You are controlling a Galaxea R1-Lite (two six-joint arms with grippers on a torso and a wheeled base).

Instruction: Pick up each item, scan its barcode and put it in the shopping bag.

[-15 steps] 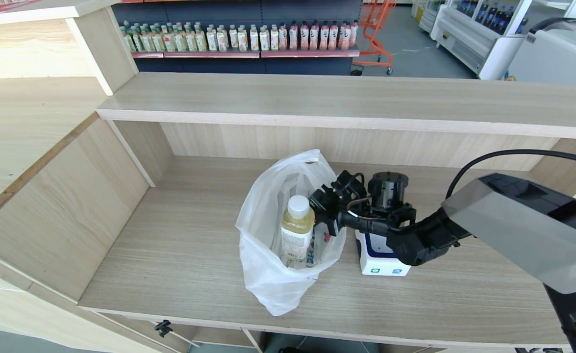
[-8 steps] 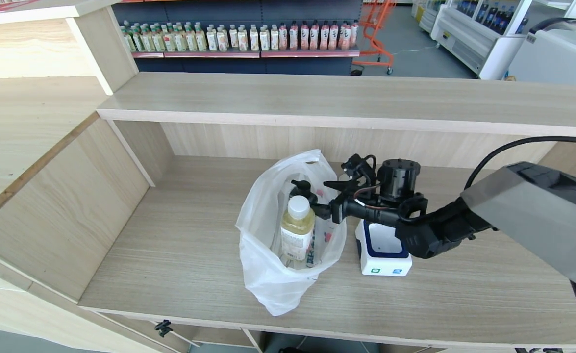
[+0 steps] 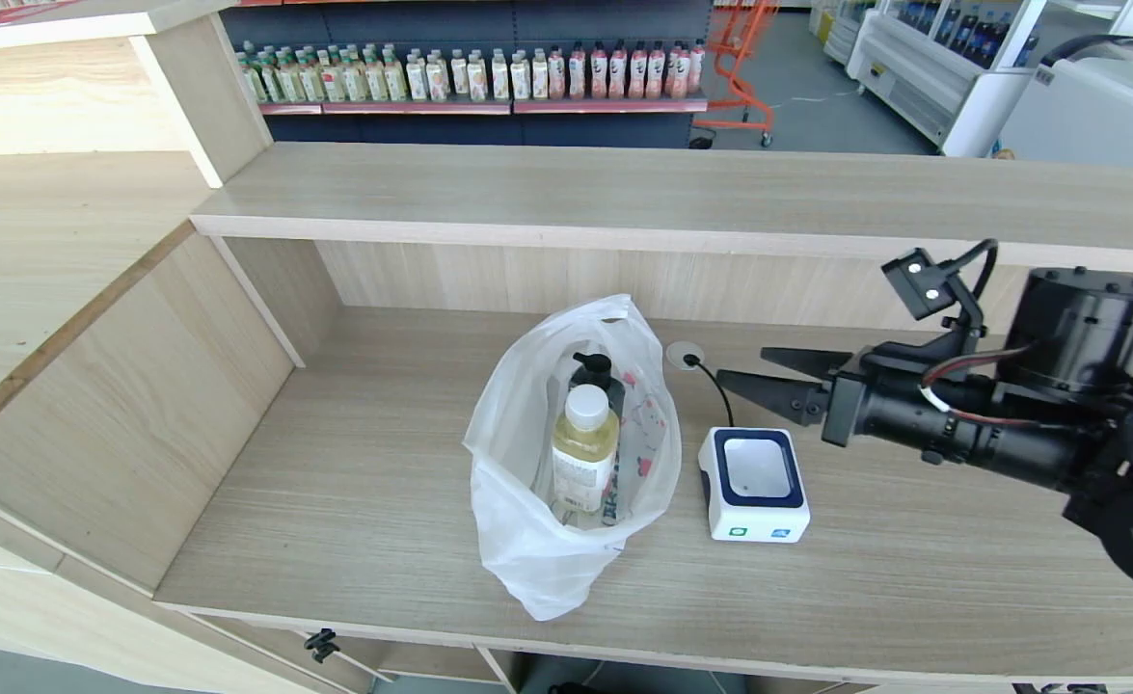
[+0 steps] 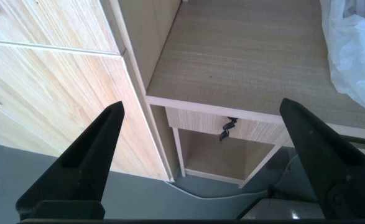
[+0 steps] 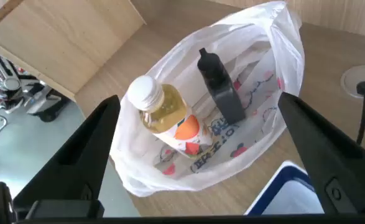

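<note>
Shopping bag [image 3: 527, 540] of thin white plastic stands on the wooden counter [image 3: 335, 482] with its mouth open. 2 things are inside it. 1 is a bottle of yellow drink [image 3: 584, 458] with a white cap, standing up at the front. The other is a black pump bottle [image 3: 595, 374], right behind the yellow one. The bag has small red marks and blue letters on its side.

Just beside the bag, on the robot's right, sits the scanner [image 3: 754, 482]. It is a white box with a dark blue rim and a pale window on top. A thin black cable [image 3: 715, 390] runs from behind it to a round hole [image 3: 687, 355] in the counter.

The right gripper [image 3: 744, 368] hangs in the air above the counter, a bit behind the scanner. Its 2 pointed fingers aim toward the bag and do not touch it. They are spread apart, and nothing is between them.

The left gripper [image 4: 202, 104] hangs in the air, near the front left corner of the counter, over the grey floor. Its 2 fingers are spread very wide and it holds nothing. A small black handle [image 4: 227, 127] sits under the counter's front edge.

Far behind the counter, a shop shelf [image 3: 470, 106] holds a long row of drink bottles.
</note>
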